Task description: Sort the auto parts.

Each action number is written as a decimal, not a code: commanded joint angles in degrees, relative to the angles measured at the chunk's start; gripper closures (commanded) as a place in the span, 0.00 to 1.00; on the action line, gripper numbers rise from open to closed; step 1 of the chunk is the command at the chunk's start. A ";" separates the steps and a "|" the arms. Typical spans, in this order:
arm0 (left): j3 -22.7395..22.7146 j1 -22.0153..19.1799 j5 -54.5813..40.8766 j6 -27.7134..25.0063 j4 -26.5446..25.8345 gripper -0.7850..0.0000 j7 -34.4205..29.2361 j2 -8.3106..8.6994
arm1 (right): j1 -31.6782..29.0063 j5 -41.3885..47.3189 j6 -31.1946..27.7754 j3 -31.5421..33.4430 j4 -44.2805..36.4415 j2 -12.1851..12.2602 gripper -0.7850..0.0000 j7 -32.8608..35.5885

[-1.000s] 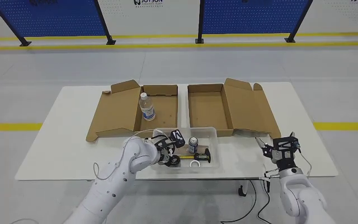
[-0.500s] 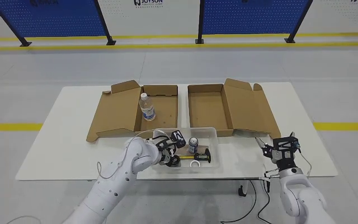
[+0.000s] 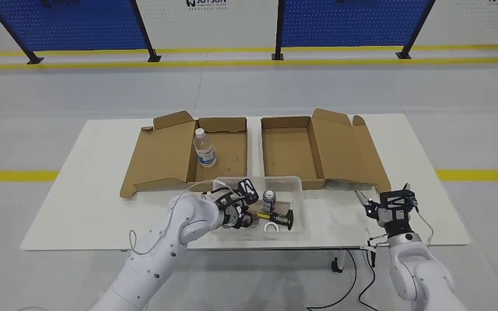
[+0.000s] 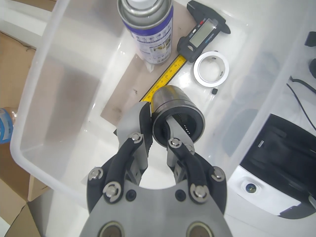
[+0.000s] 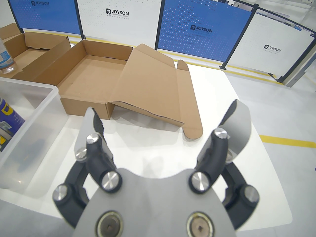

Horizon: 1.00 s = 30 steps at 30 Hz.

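My left gripper [image 4: 158,117] [image 3: 243,218] is inside the clear plastic bin [image 4: 32,75] [image 3: 296,186], shut on a steel cylindrical bearing [image 4: 172,104]. One finger sits in the bore and the other on the outer wall. Also in the bin are a blue spray can [image 4: 148,25] [image 3: 269,200] standing upright, a digital caliper [image 4: 197,38] [image 3: 282,217] with a yellow scale, a white ring [image 4: 211,69] [image 3: 271,228] and a tiny black screw [image 4: 214,91]. My right gripper [image 5: 163,117] [image 3: 391,204] is open over the bare table, to the right of the bin.
Two open cardboard boxes lie behind the bin. The left box [image 3: 226,159] holds a water bottle [image 3: 205,148]. The right box [image 3: 288,152] [image 5: 96,75] has nothing in it, and its flap spreads to the right. The table's front edge runs just below the bin.
My left gripper, holding the bearing, has shifted slightly to the right toward the bin's middle. The caliper has turned a little. The right arm has not moved.
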 commanded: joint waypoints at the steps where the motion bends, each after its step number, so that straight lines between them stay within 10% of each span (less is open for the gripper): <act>1: -0.62 0.74 -0.11 0.20 -1.14 1.00 0.85 0.20 | 0.00 0.00 0.00 0.00 0.00 0.00 0.00 0.00; 30: -10.44 14.98 -6.11 12.41 -18.92 1.00 13.91 2.06 | 0.00 0.00 0.00 0.00 0.00 0.00 0.00 0.00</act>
